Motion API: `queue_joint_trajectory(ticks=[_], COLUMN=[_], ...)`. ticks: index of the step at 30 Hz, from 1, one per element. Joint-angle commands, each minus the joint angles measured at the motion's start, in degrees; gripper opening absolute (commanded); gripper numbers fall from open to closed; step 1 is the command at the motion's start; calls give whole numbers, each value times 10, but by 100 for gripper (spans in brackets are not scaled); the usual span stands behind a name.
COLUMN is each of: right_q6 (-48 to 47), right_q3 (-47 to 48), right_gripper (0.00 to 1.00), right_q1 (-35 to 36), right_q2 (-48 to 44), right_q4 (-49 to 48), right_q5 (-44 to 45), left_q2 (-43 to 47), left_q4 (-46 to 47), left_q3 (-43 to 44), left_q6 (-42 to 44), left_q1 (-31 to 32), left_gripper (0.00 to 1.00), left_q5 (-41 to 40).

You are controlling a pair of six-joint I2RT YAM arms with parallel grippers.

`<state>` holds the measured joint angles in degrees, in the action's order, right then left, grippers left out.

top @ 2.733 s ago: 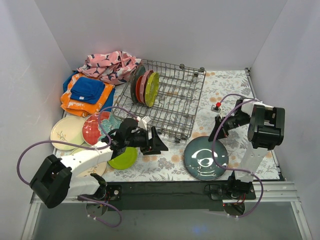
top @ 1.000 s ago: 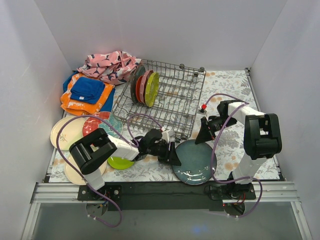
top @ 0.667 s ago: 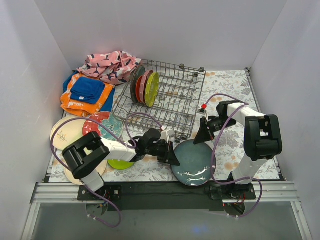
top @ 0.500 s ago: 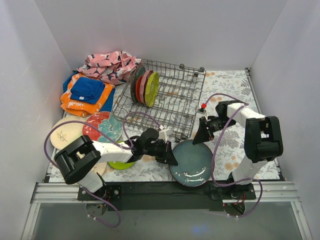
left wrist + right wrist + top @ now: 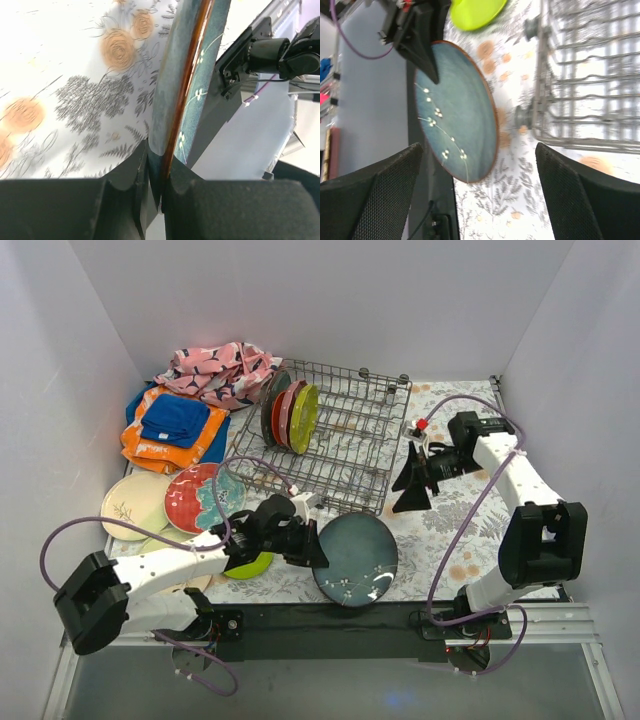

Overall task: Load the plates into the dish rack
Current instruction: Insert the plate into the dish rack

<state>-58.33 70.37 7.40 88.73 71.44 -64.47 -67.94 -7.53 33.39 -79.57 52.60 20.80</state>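
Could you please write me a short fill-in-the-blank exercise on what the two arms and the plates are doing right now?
1. The plate gripped at its rim by the left tool is ____ in colour.
2. The right tool holds nothing and its jaws stand ____.
3. In the dish rack, the standing plate nearest its empty rows is ____.

Missing words: blue-grey; open; lime green.

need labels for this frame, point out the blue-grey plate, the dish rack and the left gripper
blue-grey plate (image 5: 358,558), top external view, middle of its face
dish rack (image 5: 360,445), top external view, bare wire floor
left gripper (image 5: 315,552), top external view, between fingertips clamping the plate's rim
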Motion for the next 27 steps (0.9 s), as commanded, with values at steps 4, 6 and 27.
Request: queue_joint_trajectory(ticks=[4, 6, 27], right_q6=[53, 66, 280], right_q3=[99, 109, -67], right_gripper=[98, 98, 98], right_q1=[-69, -91, -136], right_q2=[-3, 1, -90], right_q4=[-3, -15, -333], right_q5=[3, 12, 140], left_q2=[108, 116, -143], left_q4=[-97, -127, -282], left_q3=[112, 134, 595], left_q6=[20, 30, 219], left_q1=[-20, -36, -181], left_gripper=[0, 0, 0], left_q5=[-51, -61, -275])
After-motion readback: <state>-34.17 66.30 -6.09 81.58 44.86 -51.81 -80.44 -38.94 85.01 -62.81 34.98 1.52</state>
